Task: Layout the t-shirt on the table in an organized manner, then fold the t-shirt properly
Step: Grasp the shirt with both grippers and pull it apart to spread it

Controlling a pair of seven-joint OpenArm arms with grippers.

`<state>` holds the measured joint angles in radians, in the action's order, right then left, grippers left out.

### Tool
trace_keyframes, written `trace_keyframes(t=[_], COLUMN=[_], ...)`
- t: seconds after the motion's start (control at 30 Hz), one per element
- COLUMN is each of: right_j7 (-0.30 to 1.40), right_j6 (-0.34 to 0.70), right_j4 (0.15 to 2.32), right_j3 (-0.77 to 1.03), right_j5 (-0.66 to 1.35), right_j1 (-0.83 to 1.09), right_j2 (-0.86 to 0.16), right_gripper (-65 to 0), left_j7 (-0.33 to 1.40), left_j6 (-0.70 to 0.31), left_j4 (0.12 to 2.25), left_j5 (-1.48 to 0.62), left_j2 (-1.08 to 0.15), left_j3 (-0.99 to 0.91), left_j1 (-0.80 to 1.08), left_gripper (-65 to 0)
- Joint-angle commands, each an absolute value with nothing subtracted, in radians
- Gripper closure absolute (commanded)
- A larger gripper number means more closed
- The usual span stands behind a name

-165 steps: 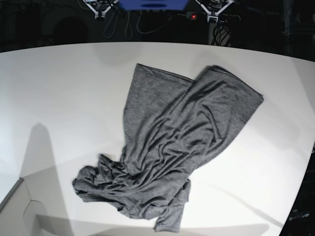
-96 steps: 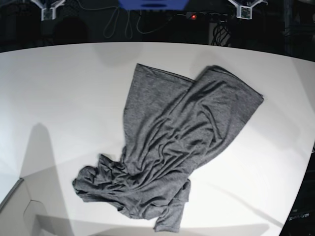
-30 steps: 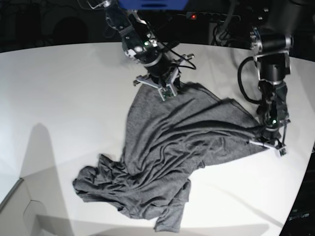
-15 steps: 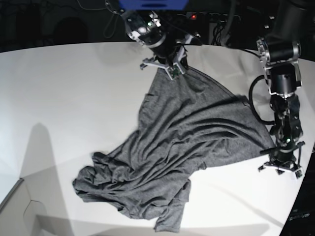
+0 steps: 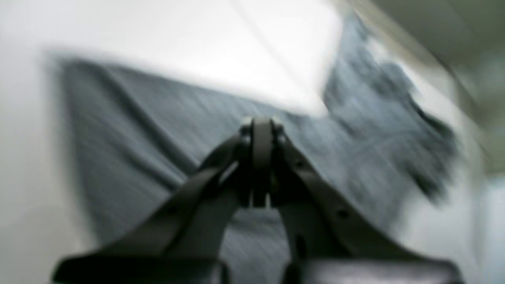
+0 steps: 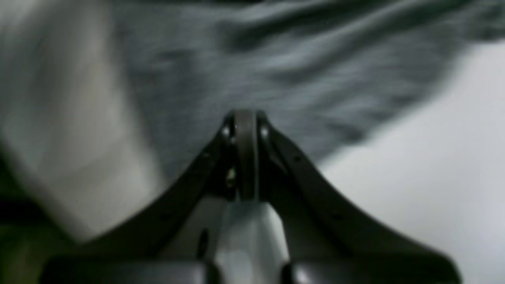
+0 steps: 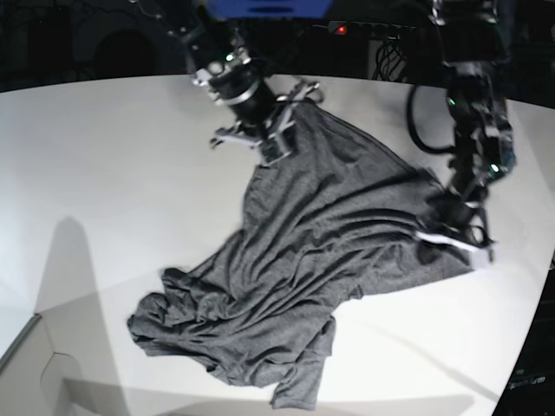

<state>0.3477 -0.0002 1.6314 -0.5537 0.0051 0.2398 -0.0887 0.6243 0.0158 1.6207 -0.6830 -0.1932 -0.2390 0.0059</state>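
The charcoal-grey t-shirt (image 7: 321, 234) lies wrinkled on the white table (image 7: 104, 156), its hem end lying between both arms and its bunched sleeve end near the front. At the back, my right gripper (image 7: 264, 146) is shut and empty near one hem corner. On the right side of the base view, my left gripper (image 7: 458, 236) is shut and empty near the other hem corner. Both wrist views are blurred. In the left wrist view the left gripper (image 5: 260, 123) has its fingers pressed together over t-shirt (image 5: 150, 134) fabric. The right gripper (image 6: 244, 116) looks the same above the t-shirt (image 6: 244, 63).
A cardboard box edge (image 7: 35, 364) juts in at the front left corner. The table's curved edge (image 7: 533, 303) runs down the right side, with dark floor beyond. Cables (image 7: 395, 61) and a blue unit (image 7: 269, 7) sit behind the back edge.
The right gripper has swung away from the hem corner, left and toward the front. The left gripper has lifted away from the table's right edge, and the hem end lies about where it was.
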Motion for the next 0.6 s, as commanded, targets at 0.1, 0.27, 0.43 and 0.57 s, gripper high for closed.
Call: trace_keyframes(t=[0.1, 0.27, 0.43, 0.57], right_j7=[0.323, 0.323, 0.321, 0.321], right_j6=[-0.001, 0.001, 0.001, 0.001], right_j4=[1.661, 1.659, 1.659, 1.659], right_j3=[-0.446, -0.295, -0.209, -0.17], right_j5=[0.012, 0.012, 0.012, 0.012], right_j1=[0.237, 0.237, 0.237, 0.237], right_j2=[-0.119, -0.119, -0.119, -0.12], right_gripper=[0.0, 0.0, 0.0, 0.0], left_j7=[0.639, 0.638, 0.641, 0.642], left_j6=[0.004, 0.004, 0.004, 0.004], left_j4=[1.721, 1.689, 1.675, 1.649], left_j5=[-0.691, -0.545, -0.42, -0.384], left_j2=[-0.156, -0.154, -0.153, -0.185], left_j3=[-0.108, 0.151, 0.303, 0.318], left_j1=[0.076, 0.09, 0.096, 0.124], left_gripper=[-0.1, 0.0, 0.0, 0.0])
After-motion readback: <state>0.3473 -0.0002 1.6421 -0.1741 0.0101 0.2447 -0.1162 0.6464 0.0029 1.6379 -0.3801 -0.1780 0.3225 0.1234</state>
